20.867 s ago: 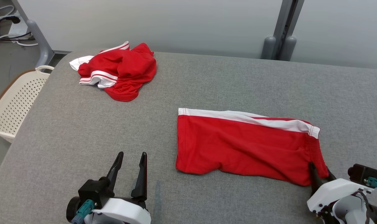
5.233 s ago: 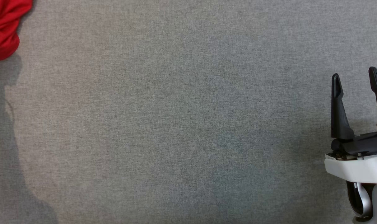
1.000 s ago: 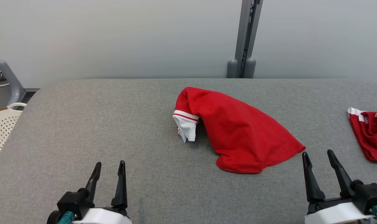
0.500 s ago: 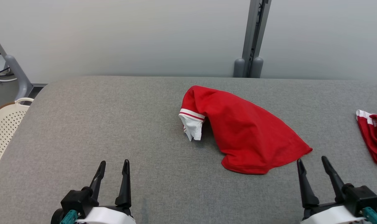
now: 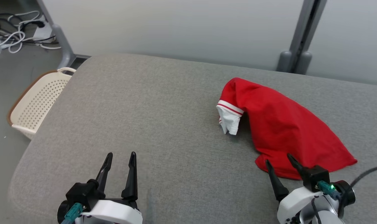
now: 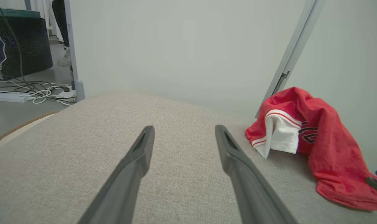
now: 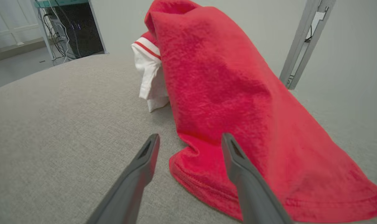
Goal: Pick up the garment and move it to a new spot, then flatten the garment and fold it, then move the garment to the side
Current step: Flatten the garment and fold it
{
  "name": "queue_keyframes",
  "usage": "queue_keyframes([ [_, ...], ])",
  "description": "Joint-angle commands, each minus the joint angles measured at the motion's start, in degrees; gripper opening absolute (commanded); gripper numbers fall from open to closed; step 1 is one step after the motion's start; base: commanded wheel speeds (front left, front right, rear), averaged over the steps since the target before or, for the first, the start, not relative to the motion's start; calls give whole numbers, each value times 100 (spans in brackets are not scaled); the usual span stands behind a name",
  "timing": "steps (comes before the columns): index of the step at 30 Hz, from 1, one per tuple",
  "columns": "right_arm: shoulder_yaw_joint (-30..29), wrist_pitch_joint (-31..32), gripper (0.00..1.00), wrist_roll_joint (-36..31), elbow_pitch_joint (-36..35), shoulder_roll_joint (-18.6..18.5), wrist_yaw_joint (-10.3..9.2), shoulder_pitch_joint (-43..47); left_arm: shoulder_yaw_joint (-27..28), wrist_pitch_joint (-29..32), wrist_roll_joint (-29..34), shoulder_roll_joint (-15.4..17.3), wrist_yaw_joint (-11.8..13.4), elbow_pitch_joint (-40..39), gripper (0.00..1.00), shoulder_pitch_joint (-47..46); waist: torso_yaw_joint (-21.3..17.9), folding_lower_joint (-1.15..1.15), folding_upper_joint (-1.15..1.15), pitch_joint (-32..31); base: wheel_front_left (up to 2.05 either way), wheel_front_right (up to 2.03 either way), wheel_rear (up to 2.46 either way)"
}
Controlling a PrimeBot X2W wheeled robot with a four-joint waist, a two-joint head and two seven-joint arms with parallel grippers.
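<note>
Grey table (image 5: 138,102): one red garment (image 5: 285,127), long axis 11-to-5 o'clock, white cuff (image 5: 229,120) at 11. I read left gripper (image 5: 121,153) and right gripper (image 5: 278,158) both fingers apart.

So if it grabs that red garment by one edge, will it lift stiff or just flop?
Probably flop: the red garment lies draped in soft folds, peaked at one end, so it would likely hang limp from one pinch. It looks thin, so probably light. Pushed, it would likely bunch rather than slide, since the table is covered in coarse grey fabric.
</note>
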Motion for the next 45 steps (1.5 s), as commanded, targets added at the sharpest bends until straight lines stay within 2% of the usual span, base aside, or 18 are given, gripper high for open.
queue_keyframes([
  [1,-54,30,100,-124,278,-45,1,-221,-28,-8,-52,21,28,-29,100,-139,332,0,0,236,0,0,0],
  [8,-473,249,100,-749,1312,-47,1,-687,-108,-8,-178,20,117,-90,100,-185,744,0,0,447,0,0,0],
  [9,-533,269,91,-807,1406,-44,1,-720,-110,-8,-190,20,119,-97,100,-180,768,0,0,459,0,0,0],
  [10,-585,265,52,-849,1476,-44,1,-754,-106,-8,-202,19,132,-108,100,-170,779,0,0,465,0,0,0],
  [11,-613,239,47,-873,1530,-43,1,-770,-105,-8,-208,19,144,-113,100,-163,782,0,0,469,0,0,0],
  [13,-665,176,18,-949,1595,-43,1,-801,-77,-8,-225,20,172,-130,100,-134,743,0,0,472,0,0,0],
  [14,-681,139,0,-940,1594,-44,1,-825,-63,-8,-222,20,167,-136,100,-121,704,0,0,467,0,0,0],
  [19,-737,-11,0,-883,1420,-47,0,-937,-32,-8,-172,21,153,-144,100,-127,475,0,0,419,0,0,0],
  [23,-960,-113,0,-911,1010,-47,1,-957,-30,-8,-136,21,134,-144,100,-115,186,0,0,354,0,0,0],
  [26,-1070,-153,0,-939,488,-30,1,-828,1,-8,-112,22,136,-138,100,-76,-58,0,0,297,0,0,0],
  [32,-1731,-153,0,-1277,-855,-134,0,-201,57,-8,-69,23,120,-128,100,-20,-545,0,0,209,0,0,0],
  [38,-2184,346,0,-1331,-1881,-377,0,588,30,-8,-58,21,94,-108,100,-34,-892,0,0,225,0,0,0],
  [45,-2171,897,0,-1156,-2183,-593,0,1179,0,-8,-48,20,64,-69,100,-119,-1090,0,0,303,0,0,0],
])
